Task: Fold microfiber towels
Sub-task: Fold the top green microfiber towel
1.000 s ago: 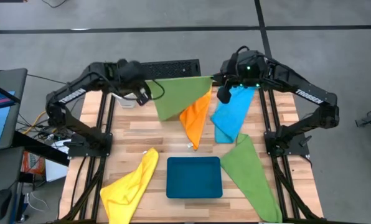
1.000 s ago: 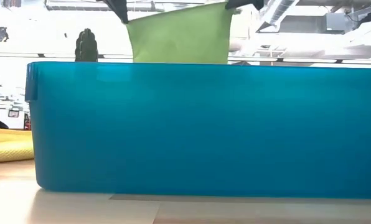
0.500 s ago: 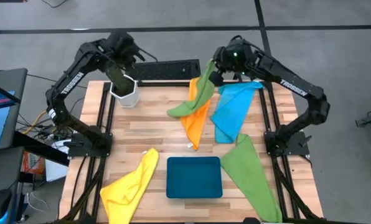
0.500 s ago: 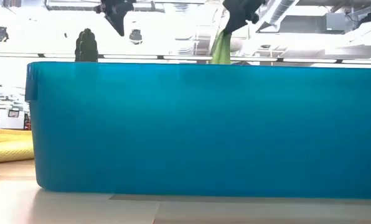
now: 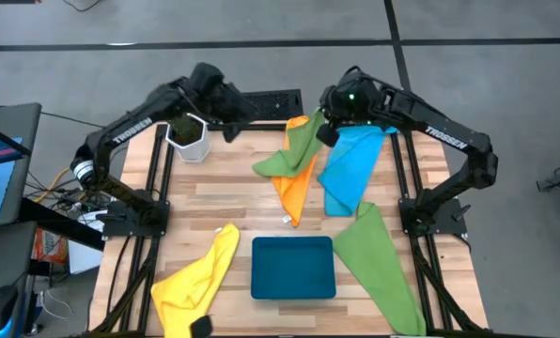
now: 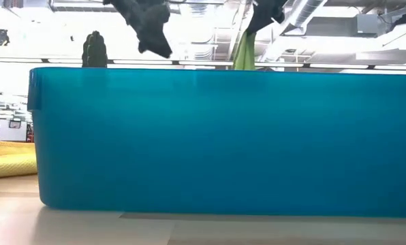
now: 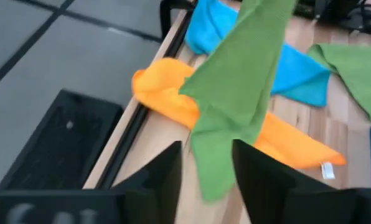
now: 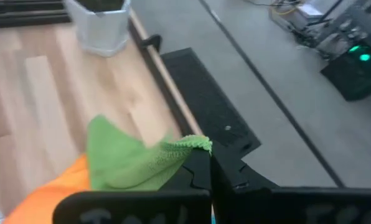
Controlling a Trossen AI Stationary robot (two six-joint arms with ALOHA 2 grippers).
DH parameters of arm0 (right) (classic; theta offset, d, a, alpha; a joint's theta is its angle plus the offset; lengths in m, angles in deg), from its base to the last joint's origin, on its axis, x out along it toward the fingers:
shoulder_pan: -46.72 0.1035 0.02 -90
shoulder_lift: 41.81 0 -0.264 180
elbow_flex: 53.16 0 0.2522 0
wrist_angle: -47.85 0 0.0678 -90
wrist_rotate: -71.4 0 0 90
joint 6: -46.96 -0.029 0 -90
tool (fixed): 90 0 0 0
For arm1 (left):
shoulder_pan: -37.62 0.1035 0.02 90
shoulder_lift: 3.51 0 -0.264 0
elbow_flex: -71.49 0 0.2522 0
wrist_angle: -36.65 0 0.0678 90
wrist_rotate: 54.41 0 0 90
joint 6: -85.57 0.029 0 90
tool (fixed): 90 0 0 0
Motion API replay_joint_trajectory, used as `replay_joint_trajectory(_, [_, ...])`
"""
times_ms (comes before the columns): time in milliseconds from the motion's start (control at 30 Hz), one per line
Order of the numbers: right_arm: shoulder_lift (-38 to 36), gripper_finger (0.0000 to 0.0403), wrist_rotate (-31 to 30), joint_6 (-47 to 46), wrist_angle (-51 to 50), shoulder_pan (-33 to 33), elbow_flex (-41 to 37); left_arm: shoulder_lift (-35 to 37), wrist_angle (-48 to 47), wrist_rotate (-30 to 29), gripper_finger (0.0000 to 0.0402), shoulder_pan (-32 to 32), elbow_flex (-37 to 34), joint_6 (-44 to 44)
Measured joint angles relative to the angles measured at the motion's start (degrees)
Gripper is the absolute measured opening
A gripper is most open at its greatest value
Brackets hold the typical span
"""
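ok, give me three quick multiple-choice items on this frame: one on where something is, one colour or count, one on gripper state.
1. Where does the teal tray sit?
A. near edge of the table, middle
B. far left corner
C. under the blue towel

2. How many green towels show in the high view?
A. one
B. two
C. three

3. What is the right gripper doing?
A. open above the tray
B. shut on the yellow towel
C. shut on a green towel

Answers:
1. A, the tray lies between the yellow towel and the flat green towel at the near edge.
2. B, one hanging green towel over the orange towel, one flat on the right.
3. C, the right wrist view shows a green corner pinched between the closed fingers; the left gripper holds nothing.
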Motion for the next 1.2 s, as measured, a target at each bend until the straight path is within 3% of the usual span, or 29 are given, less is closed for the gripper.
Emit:
replay_joint_trajectory(233, [0.16,0.0012,-0.04,-1.81,-0.37,3.03,-0.02,-0.03,22.1,5.7,0.0192,-0.23,-12.18,-0.9])
replay_joint_trajectory(367, [0.16,0.0015,0.21,-2.66,-0.35,4.85,-0.02,-1.88,27.43,10.29,0.0193,-0.5,-13.31,0.53])
replay_joint_trajectory(500, [0.16,0.0013,0.48,-3.5,-0.31,6.88,-0.04,-7.1,27.32,15.68,0.0194,-1.12,-11.39,2.95])
replay_joint_trajectory(833, [0.16,0.0013,0.46,-6.44,-0.31,10.2,-0.04,-17.28,27.01,21.39,0.0194,-1.52,-5.55,7.54])
replay_joint_trajectory(1200, [0.16,0.0014,0.36,-7.75,-0.33,10.11,-0.07,-16.13,14.87,31.07,0.0194,1.94,-5.37,7.09])
